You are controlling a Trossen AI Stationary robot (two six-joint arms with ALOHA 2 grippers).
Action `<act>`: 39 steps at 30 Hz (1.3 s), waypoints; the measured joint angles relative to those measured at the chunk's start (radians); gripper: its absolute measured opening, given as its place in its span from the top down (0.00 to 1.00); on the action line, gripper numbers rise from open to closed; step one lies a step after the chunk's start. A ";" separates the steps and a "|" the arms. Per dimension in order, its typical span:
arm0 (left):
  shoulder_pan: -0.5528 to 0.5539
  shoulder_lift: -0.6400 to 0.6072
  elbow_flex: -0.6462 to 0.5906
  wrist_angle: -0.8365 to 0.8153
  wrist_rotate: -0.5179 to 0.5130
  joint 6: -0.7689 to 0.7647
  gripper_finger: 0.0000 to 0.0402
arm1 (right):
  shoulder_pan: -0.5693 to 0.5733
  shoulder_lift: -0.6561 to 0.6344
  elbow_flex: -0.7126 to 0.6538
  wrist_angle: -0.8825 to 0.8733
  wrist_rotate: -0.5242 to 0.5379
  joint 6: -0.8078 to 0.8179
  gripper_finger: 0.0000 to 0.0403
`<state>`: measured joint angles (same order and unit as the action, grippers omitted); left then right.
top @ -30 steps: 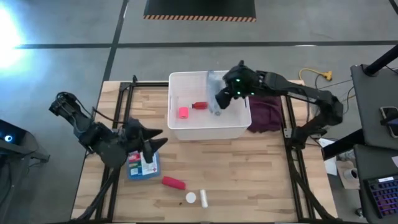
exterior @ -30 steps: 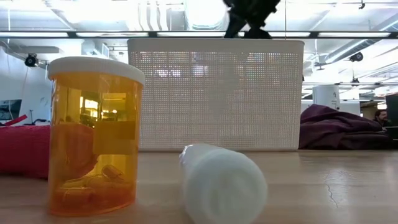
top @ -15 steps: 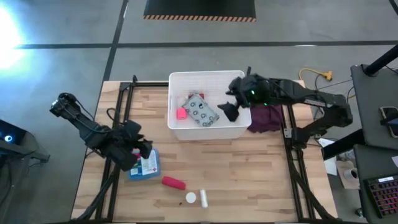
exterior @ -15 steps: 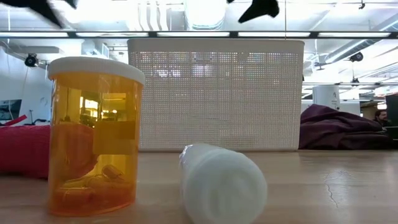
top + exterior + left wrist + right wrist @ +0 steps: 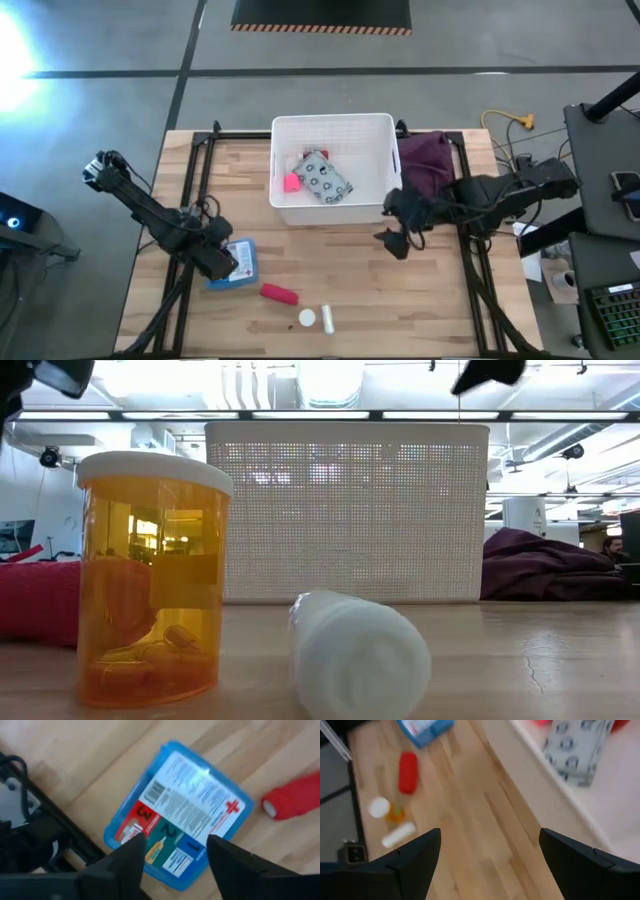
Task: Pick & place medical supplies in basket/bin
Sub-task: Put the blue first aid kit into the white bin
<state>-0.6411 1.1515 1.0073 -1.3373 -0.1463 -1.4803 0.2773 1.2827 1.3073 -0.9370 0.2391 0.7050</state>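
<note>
Left claw open, poised over blue box on desk. Right claw open, empty, beside white bin holding grey-white pack

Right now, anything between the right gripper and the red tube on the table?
Nothing: the high view shows only bare wooden table between the right gripper and the red tube.

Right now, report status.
Left gripper jaws open over blue box. Right gripper jaws open, empty, beside bin. Grey pack binned. Nothing obstructing.
</note>
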 joint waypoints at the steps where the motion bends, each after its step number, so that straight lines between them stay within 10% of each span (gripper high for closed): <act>1: 0.000 0.010 -0.005 0.000 0.015 0.006 0.58 | 0.010 -0.001 -0.021 0.001 0.000 0.017 0.19; 9: 0.003 0.046 -0.071 -0.019 0.098 -0.205 0.97 | 0.079 0.000 -0.152 0.033 -0.013 0.135 0.19; 14: -0.021 0.046 -0.162 0.021 0.269 -0.396 0.98 | 0.119 0.000 -0.215 0.125 -0.036 0.193 0.19; 39: -0.037 0.168 -0.330 0.381 0.144 -0.650 0.98 | 0.157 0.000 -0.271 0.264 -0.027 0.264 0.19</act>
<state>-0.6784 1.3191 0.6775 -0.9562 -0.0025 -2.1299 0.4347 1.2823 1.0361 -0.6734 0.2123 0.9691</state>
